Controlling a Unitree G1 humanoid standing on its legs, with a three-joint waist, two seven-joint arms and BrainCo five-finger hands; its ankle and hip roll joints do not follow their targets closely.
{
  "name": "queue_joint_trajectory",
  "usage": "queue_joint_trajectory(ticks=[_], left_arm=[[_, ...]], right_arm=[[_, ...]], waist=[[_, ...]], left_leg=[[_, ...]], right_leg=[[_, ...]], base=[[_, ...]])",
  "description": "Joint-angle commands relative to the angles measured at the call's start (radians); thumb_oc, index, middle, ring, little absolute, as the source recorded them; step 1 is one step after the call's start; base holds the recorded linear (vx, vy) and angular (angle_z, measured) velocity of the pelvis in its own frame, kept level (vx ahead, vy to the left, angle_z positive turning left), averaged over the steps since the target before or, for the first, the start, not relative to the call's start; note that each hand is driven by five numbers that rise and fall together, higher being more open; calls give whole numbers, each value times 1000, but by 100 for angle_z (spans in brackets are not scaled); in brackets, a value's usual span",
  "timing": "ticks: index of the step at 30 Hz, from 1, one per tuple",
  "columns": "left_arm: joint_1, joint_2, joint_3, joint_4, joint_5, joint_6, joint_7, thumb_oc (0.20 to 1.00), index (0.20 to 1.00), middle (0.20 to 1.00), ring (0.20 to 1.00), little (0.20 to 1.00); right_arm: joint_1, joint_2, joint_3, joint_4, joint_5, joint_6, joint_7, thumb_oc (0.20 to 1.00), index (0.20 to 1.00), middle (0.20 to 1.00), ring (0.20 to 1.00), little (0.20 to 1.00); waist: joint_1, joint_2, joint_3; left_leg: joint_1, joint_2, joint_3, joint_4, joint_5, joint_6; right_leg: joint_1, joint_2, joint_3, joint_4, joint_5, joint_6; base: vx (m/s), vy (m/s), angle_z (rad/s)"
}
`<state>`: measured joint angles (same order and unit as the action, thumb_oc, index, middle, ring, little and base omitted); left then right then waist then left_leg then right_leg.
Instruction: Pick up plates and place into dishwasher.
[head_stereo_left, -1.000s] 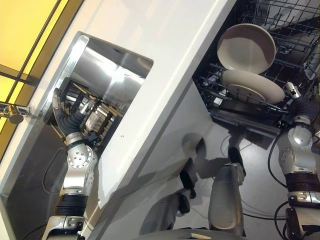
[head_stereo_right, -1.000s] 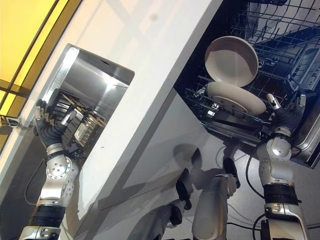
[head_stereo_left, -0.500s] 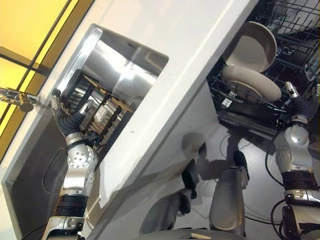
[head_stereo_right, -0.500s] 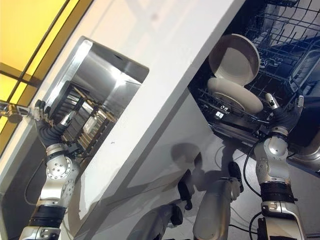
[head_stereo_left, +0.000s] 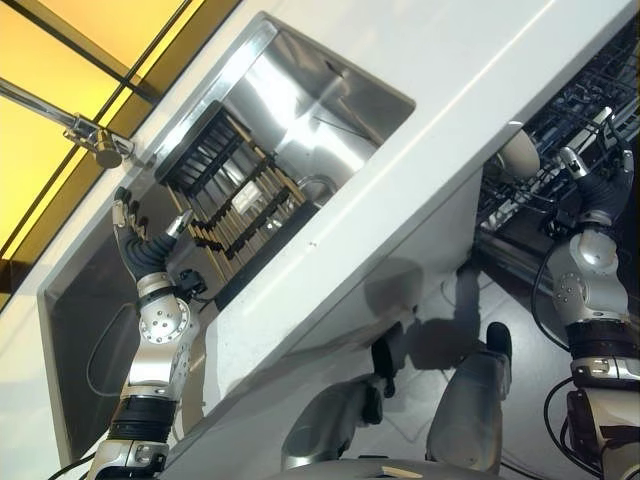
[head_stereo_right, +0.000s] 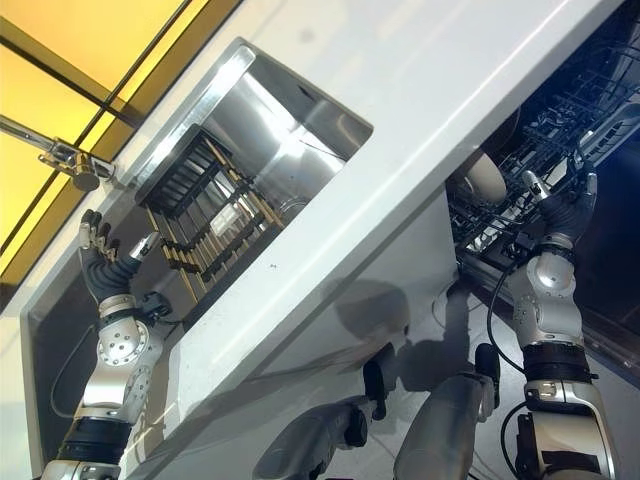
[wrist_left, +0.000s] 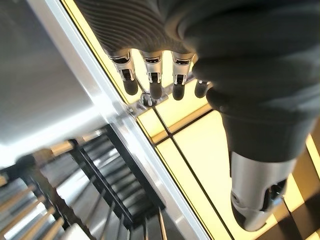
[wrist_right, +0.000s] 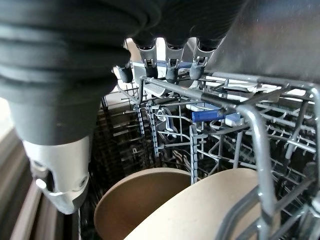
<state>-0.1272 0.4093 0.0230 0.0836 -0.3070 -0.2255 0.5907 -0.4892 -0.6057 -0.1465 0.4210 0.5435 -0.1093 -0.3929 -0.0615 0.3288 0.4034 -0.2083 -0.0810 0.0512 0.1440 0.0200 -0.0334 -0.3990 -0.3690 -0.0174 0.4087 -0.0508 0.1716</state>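
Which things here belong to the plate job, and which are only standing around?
For the job: two plates already in the dishwasher rack; right hand open by the rack; left hand open over the sink.
Not for the job: drying rack, faucet.

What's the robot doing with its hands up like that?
It's pushing the dishwasher rack in with its right hand. Two beige plates already stand in the dishwasher rack, and the right hand is held open beside that rack, holding nothing. The left hand is raised open next to the sink, where a dark drying rack sits. Neither hand has a plate right now.
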Motion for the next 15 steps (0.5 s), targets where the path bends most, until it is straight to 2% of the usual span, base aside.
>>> queue_joint_trajectory(ticks=[1, 6, 11, 15], left_arm=[[-10, 74, 65, -89, 23, -21, 19, 1000, 1000, 1000, 1000, 1000], [-8, 78, 64, -90, 25, -31, 15, 1000, 1000, 1000, 1000, 1000], [-13, 81, 67, -85, 24, -50, -4, 1000, 1000, 1000, 1000, 1000], [-20, 94, 66, -86, 13, -60, -16, 1000, 1000, 1000, 1000, 1000]], right_arm=[[-186, 50, 162, -82, 1, -82, 168, 1000, 1000, 1000, 1000, 1000], [-205, 55, 162, -78, 90, -102, 232, 1000, 1000, 1000, 1000, 1000], [-228, 83, 182, -78, 251, -126, 409, 1000, 1000, 1000, 1000, 1000], [-229, 87, 198, -72, 245, -149, 429, 1000, 1000, 1000, 1000, 1000]], waist=[[61, -34, 13], [73, -27, 18], [81, -20, 28], [80, -25, 31]], left_leg=[[-75, 16, -35, 204, -115, -65], [-87, 10, -40, 208, -112, -63], [-97, 4, -38, 209, -108, -64], [-97, 1, -35, 211, -109, -63]], right_leg=[[97, -99, 51, -174, 130, -3], [94, -109, 46, -176, 140, -2], [87, -119, 42, -182, 154, 0], [90, -122, 38, -189, 162, 1]], base=[[15, 1, 20], [-12, -7, 7], [-55, -24, 1], [-61, -35, -1]])
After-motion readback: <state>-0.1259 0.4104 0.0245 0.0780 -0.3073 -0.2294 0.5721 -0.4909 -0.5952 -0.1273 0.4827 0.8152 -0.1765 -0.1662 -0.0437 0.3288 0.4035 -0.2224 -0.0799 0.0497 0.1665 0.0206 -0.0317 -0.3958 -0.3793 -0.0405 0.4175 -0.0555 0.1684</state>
